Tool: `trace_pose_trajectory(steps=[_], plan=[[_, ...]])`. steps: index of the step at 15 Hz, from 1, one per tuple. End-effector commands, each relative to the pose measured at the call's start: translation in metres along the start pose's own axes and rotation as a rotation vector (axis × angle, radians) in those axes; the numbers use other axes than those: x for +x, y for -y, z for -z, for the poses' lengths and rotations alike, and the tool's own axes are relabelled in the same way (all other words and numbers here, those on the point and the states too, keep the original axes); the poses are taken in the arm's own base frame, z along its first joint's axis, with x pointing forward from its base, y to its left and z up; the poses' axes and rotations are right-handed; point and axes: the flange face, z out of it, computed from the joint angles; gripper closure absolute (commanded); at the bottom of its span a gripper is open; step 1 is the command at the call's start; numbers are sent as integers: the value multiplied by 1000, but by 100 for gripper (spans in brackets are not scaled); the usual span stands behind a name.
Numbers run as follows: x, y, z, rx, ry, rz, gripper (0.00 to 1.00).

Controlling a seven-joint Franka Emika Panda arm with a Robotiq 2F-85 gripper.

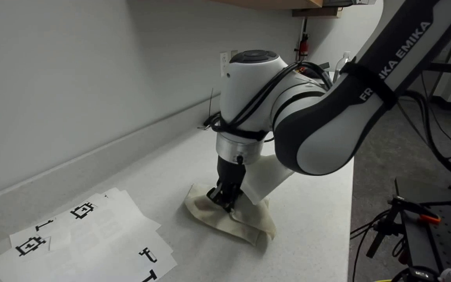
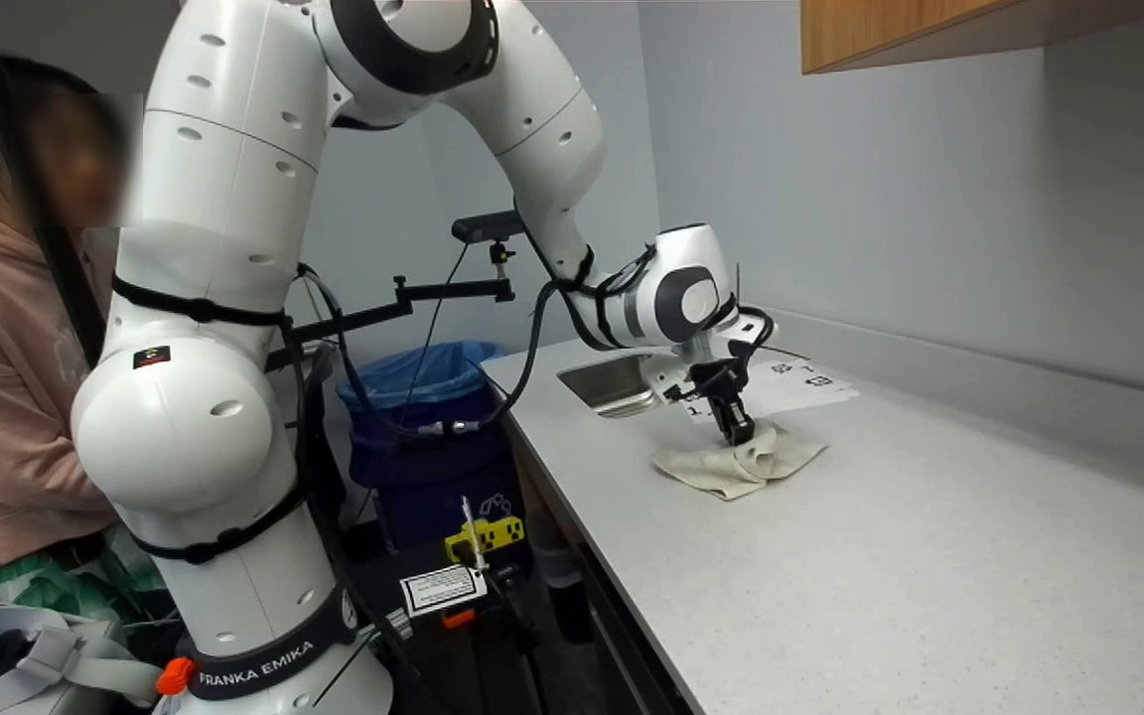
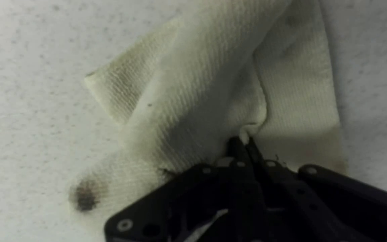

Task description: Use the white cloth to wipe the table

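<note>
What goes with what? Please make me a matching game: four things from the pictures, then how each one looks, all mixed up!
Things:
1. white cloth
2. gripper
3. paper sheets
4. bin

How they look:
A. lined with a blue bag
B. wrinkled and stained
C. shut, pinching cloth
D. printed with black marks

Right pairs:
1-B
2-C
3-D
4-A

Stained white cloth (image 3: 193, 87), rumpled, on table (image 2: 929, 556)
</note>
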Motion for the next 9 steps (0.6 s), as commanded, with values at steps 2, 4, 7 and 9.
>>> trace_pose_trajectory(steps=[2,4,7,9], plan=[[-18,32,-11,18,49,103,99],[-15,28,-10,12,42,106,99],[-4,9,-8,-8,22,73,99],[7,-14,-6,-28,4,29,99]])
